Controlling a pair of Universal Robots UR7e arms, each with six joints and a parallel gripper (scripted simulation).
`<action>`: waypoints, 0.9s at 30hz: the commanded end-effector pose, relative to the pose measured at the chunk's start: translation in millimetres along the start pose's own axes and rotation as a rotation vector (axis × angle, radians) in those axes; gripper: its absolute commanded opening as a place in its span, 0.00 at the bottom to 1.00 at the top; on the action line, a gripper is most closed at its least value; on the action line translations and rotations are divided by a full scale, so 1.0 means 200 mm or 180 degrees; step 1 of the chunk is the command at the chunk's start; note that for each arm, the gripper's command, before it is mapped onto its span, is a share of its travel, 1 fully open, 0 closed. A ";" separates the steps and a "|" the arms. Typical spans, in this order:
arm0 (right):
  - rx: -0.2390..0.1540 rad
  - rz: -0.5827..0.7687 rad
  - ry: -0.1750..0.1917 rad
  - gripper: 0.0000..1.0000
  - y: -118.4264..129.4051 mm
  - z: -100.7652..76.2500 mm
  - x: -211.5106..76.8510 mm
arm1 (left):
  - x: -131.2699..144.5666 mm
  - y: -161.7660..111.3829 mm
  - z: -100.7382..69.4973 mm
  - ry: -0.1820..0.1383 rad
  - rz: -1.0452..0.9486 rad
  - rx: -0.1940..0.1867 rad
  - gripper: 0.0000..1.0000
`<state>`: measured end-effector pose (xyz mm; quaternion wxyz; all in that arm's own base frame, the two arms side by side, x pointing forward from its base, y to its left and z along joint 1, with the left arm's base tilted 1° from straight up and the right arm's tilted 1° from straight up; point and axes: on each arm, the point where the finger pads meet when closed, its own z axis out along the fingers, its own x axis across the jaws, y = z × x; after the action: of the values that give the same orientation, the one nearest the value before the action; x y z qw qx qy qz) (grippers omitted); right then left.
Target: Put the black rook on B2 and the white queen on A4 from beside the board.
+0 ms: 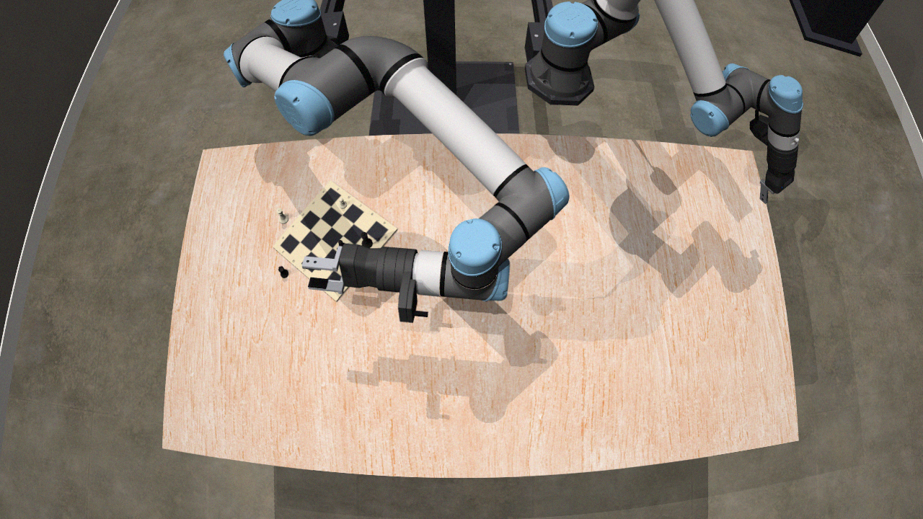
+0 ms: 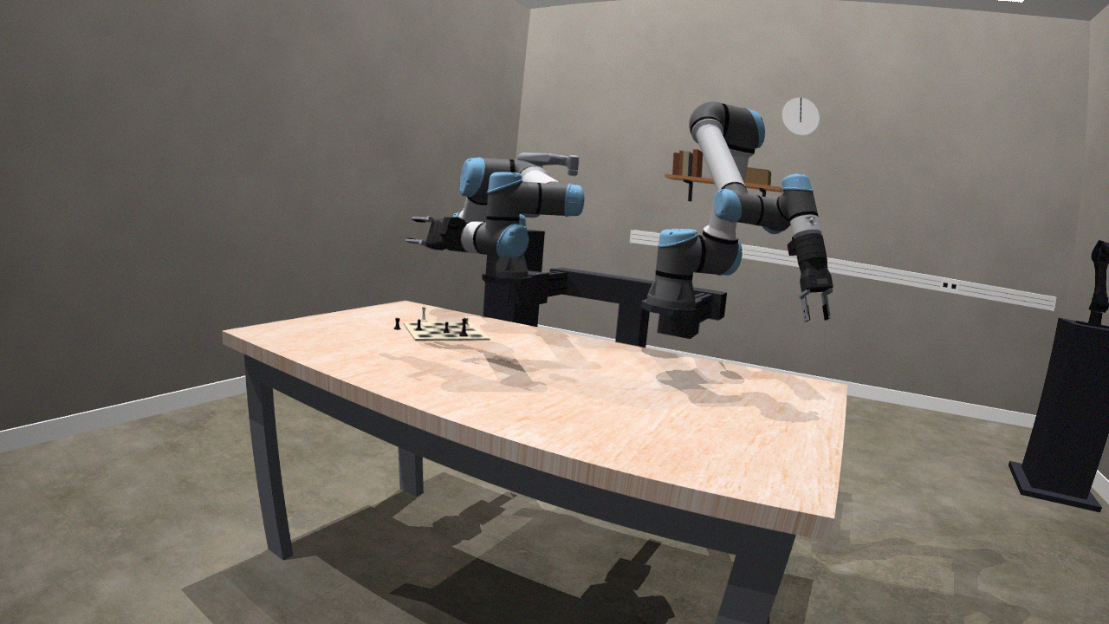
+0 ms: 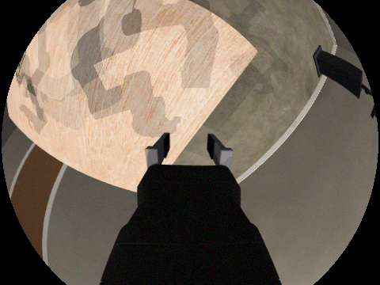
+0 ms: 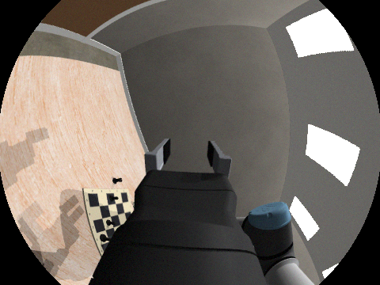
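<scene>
While both pieces, the black rook (image 1: 283, 272) (image 2: 397, 323) (image 4: 117, 180) and white queen (image 1: 283, 216) (image 2: 424, 313), stand beside the board (image 1: 389, 230) (image 2: 450, 339) (image 4: 91, 215), both grippers' fingers are apart; picking up seems next, needing the right gripper (image 1: 318, 273) (image 2: 413, 230) (image 4: 188, 147) turned downward.

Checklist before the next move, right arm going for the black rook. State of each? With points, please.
1. Right claw (image 1: 308, 272) (image 2: 411, 230) (image 4: 189, 146) open, nothing between its fingers: ok.
2. Right claw pointing down for a pick: not ok, it points sideways, high above the table.
3. Black rook (image 1: 283, 272) (image 2: 397, 323) (image 4: 117, 180) upright beside the board (image 1: 289, 243) (image 2: 434, 338) (image 4: 93, 199): ok.
4. White queen (image 1: 283, 216) (image 2: 424, 313) upright beside the board: ok.
5. Left claw (image 1: 766, 201) (image 2: 816, 319) (image 3: 188, 136) away from the board: ok, at the table's far end.
6. Edge labels readable to confirm B2: cannot tell, too small.
</scene>
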<state>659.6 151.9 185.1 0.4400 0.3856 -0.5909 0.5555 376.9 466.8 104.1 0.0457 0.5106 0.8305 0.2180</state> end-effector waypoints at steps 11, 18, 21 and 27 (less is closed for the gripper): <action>-0.0001 0.0004 -0.0004 1.00 0.00 0.00 0.01 | 0.00 0.00 0.00 0.0001 0.0000 -0.0006 1.00; -0.0001 0.0004 -0.0004 1.00 0.00 0.00 0.01 | 0.00 0.00 0.00 0.0001 -0.0001 -0.0006 1.00; -0.0001 0.0004 -0.0004 1.00 0.00 0.00 0.01 | 0.01 0.00 -0.01 0.0003 -0.0014 0.0001 1.00; -0.0001 0.0004 -0.0004 1.00 0.00 0.00 0.01 | 0.08 -0.06 -0.05 0.0017 -0.0174 0.0079 1.00</action>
<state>659.6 151.9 185.1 0.4400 0.3856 -0.5909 0.5555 370.5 468.6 105.5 0.0448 0.5035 0.8357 0.2146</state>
